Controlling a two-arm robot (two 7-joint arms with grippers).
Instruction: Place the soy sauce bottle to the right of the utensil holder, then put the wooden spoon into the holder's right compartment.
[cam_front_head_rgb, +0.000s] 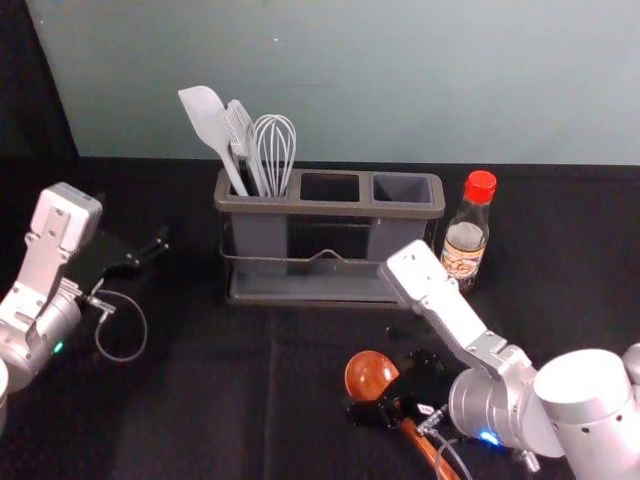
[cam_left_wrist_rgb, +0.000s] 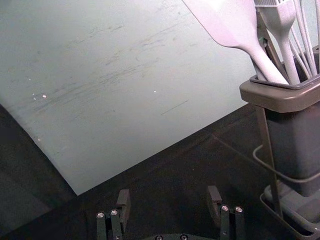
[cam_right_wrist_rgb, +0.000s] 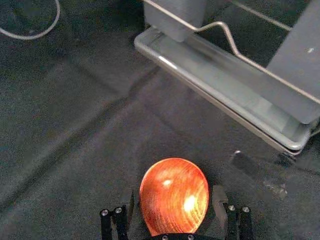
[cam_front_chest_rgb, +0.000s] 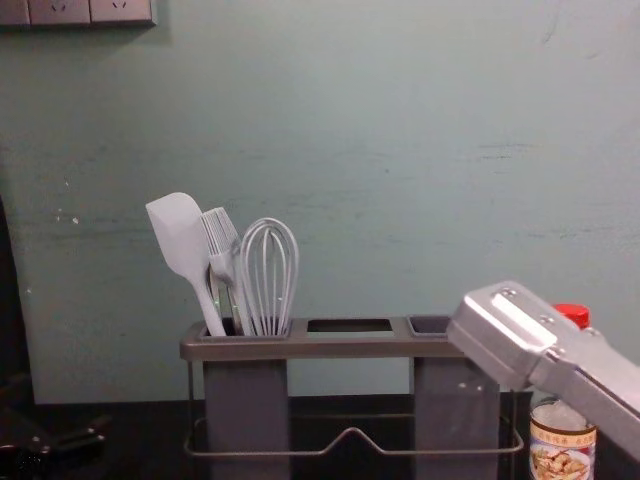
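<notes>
In front of the utensil holder's (cam_front_head_rgb: 330, 297) right half, I have my right gripper (cam_right_wrist_rgb: 174, 191) low over the dark cloth (cam_front_head_rgb: 215, 400), its two fingers spread, with the bowl of the wooden spoon (cam_front_head_rgb: 371, 374) showing between them; I judge it released, with nothing clenched yet. The spoon lies flat, bowl toward the holder and handle (cam_front_head_rgb: 431, 451) slanting away from it, out under my right arm.

I take the grasp as the step in hand. To do it well, I'd centre the fingers over the narrow part just behind the bowl, go down until they straddle the wood near the cloth, then close squarely; pinching the rounded bowl could let it roll or skid. After that I'd lift clear of the holder's rim, turn the spoon handle down and lower it into the right compartment (cam_front_head_rgb: 402, 188).

Just beside the holder's right end, the soy sauce bottle (cam_front_head_rgb: 466, 248) stands upright, so that part looks done; my forearm should swing wide of it. In the holder's left compartment are a spatula (cam_front_head_rgb: 207, 120), a brush (cam_front_head_rgb: 241, 130) and a whisk (cam_front_head_rgb: 275, 145). Left of the holder, my left gripper (cam_left_wrist_rgb: 168, 192) waits idle, fingers apart and empty.
</notes>
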